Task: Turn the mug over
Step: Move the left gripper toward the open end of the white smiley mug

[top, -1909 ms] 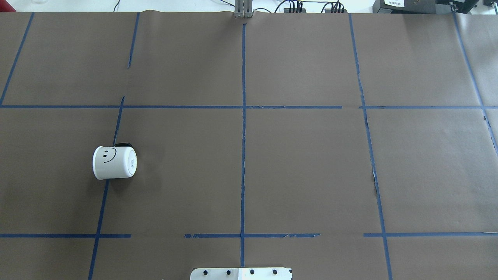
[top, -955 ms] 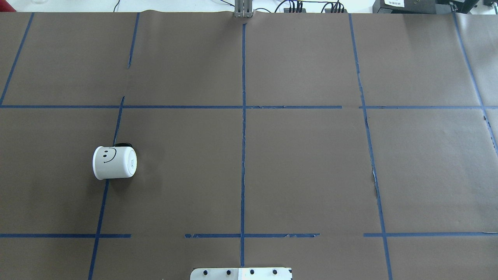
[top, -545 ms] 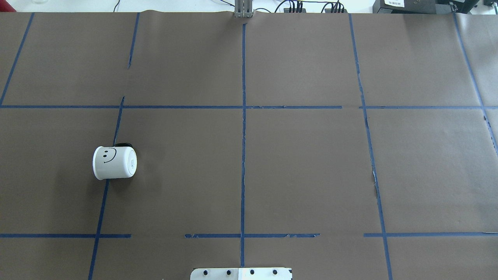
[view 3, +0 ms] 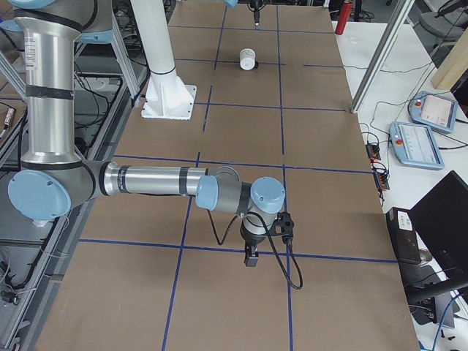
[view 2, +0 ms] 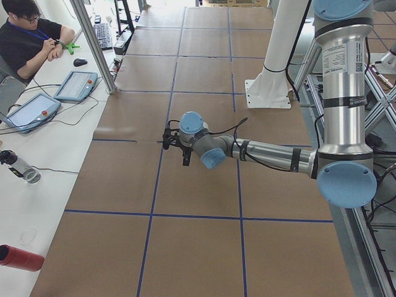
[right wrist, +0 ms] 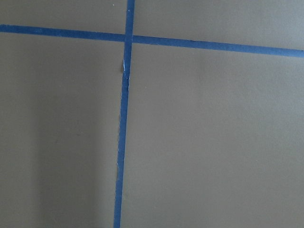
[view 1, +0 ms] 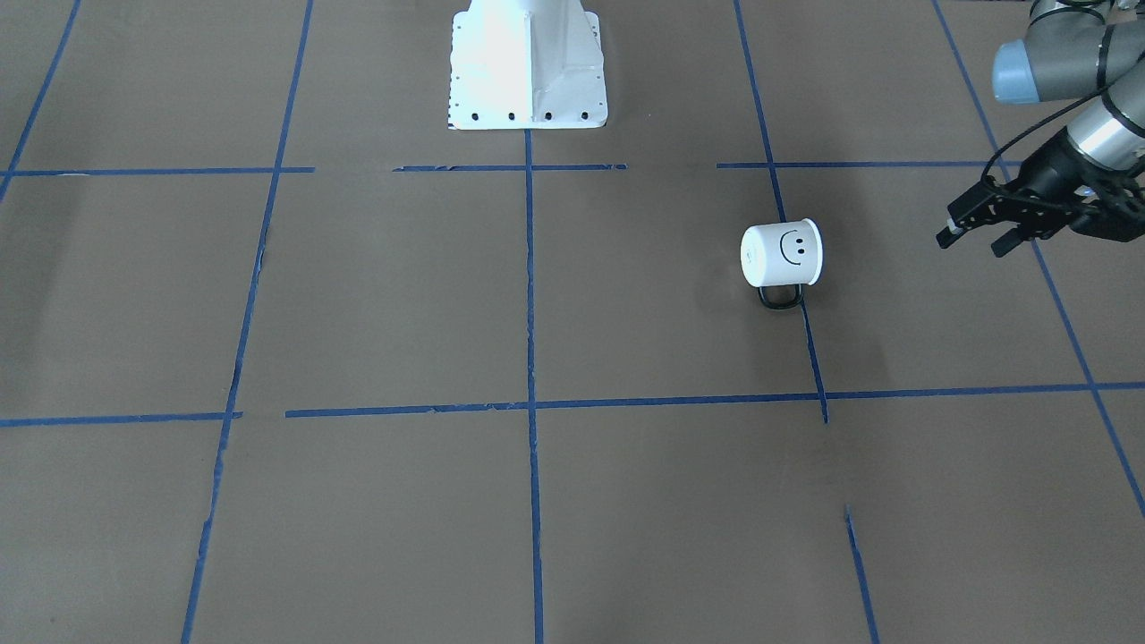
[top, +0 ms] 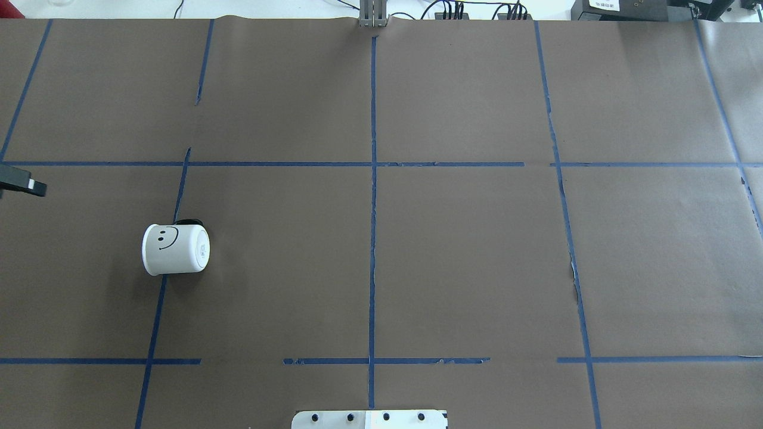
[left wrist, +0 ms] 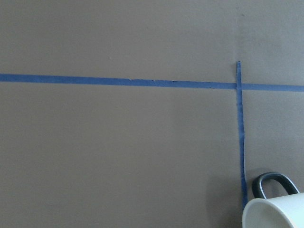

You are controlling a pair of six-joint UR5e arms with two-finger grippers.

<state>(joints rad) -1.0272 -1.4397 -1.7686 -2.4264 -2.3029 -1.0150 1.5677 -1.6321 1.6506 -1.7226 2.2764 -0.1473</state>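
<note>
Since the earlier overhead pictures, where no arm showed, the left end effector [top: 24, 183] has come in at the edge of the overhead view, while the mug [top: 175, 249] lies just where it lay. In the front-facing view the left end effector [view 1: 975, 234] hangs above the surface [view 1: 358, 295] with its two fingers spread and nothing between them, so it is released. The mug [view 1: 781, 254] lies on its side on a blue tape line [view 1: 809, 340], off to the end effector's side and lower, well apart from it; its flat base faces away from the end effector, its mouth faces toward it, and the black handle [view 1: 779, 298] rests on the surface. The left wrist view catches only the mug's rim [left wrist: 275, 212] and handle [left wrist: 274, 183] at its lower corner, so the mug is not yet centred under the end effector. The right end effector [view 3: 252, 256] shows only in the right side view, far from the mug, and it is released. The step in hand appears to be the approach. To do it well, the left end effector should probably travel across until the mug sits mid-view, descend with fingers spread across the white body or over the rim, clear of the handle, and close gently, since a round mug on its side may roll when nudged.
</note>
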